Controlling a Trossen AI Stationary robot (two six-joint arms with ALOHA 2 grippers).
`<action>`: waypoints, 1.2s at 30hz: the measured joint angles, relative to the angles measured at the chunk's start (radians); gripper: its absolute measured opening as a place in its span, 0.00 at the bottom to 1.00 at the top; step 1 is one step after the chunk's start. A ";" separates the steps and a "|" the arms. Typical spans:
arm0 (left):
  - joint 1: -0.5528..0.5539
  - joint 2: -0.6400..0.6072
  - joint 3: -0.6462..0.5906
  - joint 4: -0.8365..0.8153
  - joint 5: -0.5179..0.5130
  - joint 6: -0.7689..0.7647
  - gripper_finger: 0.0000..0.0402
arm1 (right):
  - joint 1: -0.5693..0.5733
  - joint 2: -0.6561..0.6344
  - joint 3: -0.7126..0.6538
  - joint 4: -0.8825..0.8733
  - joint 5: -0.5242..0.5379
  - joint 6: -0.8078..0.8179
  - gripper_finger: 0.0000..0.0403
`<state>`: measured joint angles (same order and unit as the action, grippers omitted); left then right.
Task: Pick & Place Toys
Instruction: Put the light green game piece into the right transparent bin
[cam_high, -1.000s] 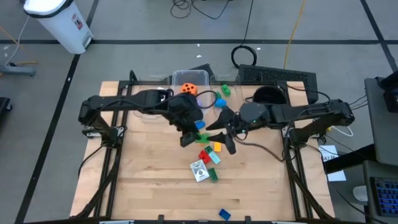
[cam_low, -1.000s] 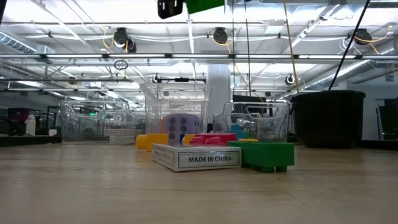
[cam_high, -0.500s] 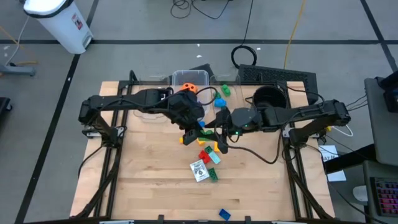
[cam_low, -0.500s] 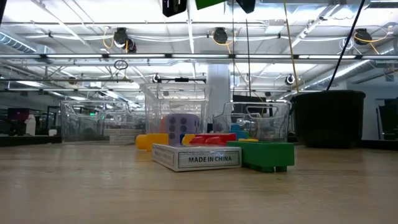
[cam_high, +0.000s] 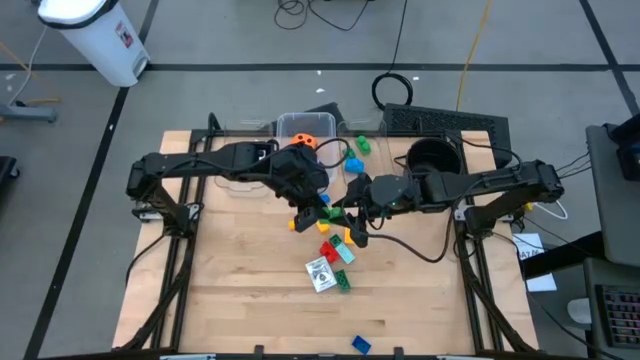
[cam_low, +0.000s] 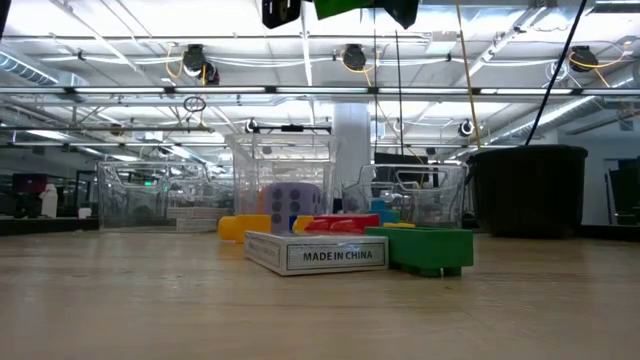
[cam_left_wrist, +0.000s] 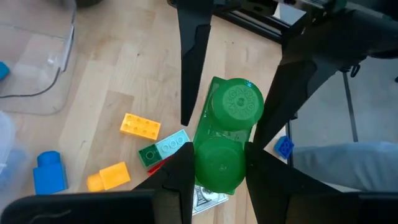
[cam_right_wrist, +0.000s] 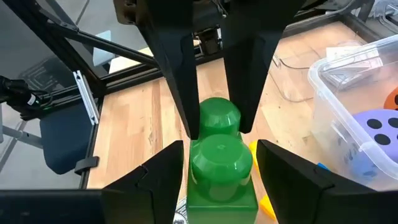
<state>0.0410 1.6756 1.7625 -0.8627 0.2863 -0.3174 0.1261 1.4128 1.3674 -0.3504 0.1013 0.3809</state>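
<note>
A green two-stud brick (cam_left_wrist: 222, 146) hangs high above the table's middle and shows at the top of the low view (cam_low: 345, 8). My left gripper (cam_left_wrist: 221, 180) is shut on it. My right gripper (cam_right_wrist: 219, 177) is open. Its fingers stand on either side of the brick's other end, and I cannot tell whether they touch it. Below on the table lie a white card pack (cam_high: 320, 274), a green brick (cam_high: 343, 283), a yellow brick (cam_high: 349, 237) and a red brick (cam_high: 327, 248). An orange die (cam_high: 305, 140) sits in a clear bin (cam_high: 290, 122). My left gripper pinches the green brick between its two fingers at the stud end nearest it (cam_left_wrist: 219, 163). The fingers (cam_right_wrist: 185, 93) come from the table's left side and lie across the brick. The brick is lifted clear of the table, its studs toward the left wrist camera.
A black pot (cam_high: 432, 153) stands at the far right. Clear bins stand along the far edge, one holding a purple die (cam_right_wrist: 379, 134). A blue brick (cam_high: 361, 344) lies near the front edge. The near half of the table has open wood.
My right gripper has gone down a little, beside my left gripper, and its open fingers now stand around the free end of the green brick. My left gripper has kept hold of the brick, high above the table.
</note>
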 joint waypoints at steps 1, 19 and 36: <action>0.000 0.000 0.000 0.000 0.000 0.002 0.28 | 0.000 0.000 0.000 0.000 0.000 0.000 0.47; 0.010 0.000 0.000 -0.002 0.005 0.008 0.34 | 0.000 0.000 0.000 0.004 -0.001 -0.001 0.28; 0.126 -0.044 0.015 0.004 0.072 0.001 0.85 | -0.036 -0.001 0.000 -0.031 0.034 -0.011 0.28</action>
<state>0.1670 1.6313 1.7771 -0.8583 0.3584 -0.3163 0.0904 1.4117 1.3670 -0.3809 0.1354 0.3695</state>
